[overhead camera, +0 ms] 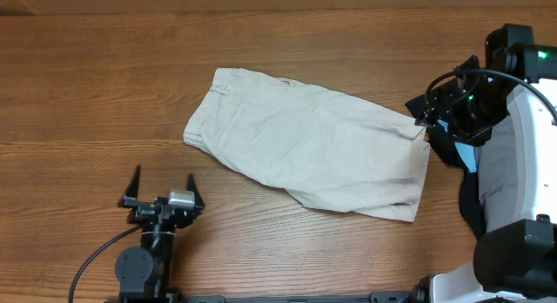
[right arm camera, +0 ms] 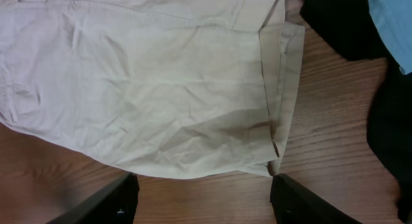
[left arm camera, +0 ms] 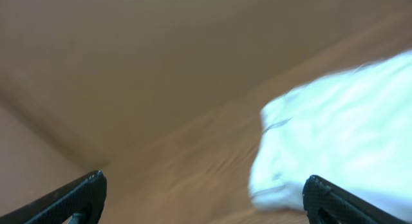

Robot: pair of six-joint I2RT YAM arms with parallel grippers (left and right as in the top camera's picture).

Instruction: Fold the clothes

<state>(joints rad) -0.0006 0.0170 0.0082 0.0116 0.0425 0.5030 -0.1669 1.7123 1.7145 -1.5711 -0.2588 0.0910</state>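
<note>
Right claw (right arm camera: pixel 204 182) hangs spread over the leg hem of the shorts (right arm camera: pixel 141 89) lying flat on the table (overhead camera: pixel 87 77), apparently not gripping yet, left claw (overhead camera: pixel 164 185) released and empty just short of the waistband, so the first fold is already made and next comes a clean pinch on both hem layers.

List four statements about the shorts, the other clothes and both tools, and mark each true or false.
1. The beige shorts lie folded in half on the wooden table. True.
2. The left tool grips the waistband. False: it stands open over bare wood, clear of the shorts.
3. The right tool is at the shorts' leg hem. True.
4. The black garment and light blue garment lie beside the left tool. False: they lie near the right tool.
</note>
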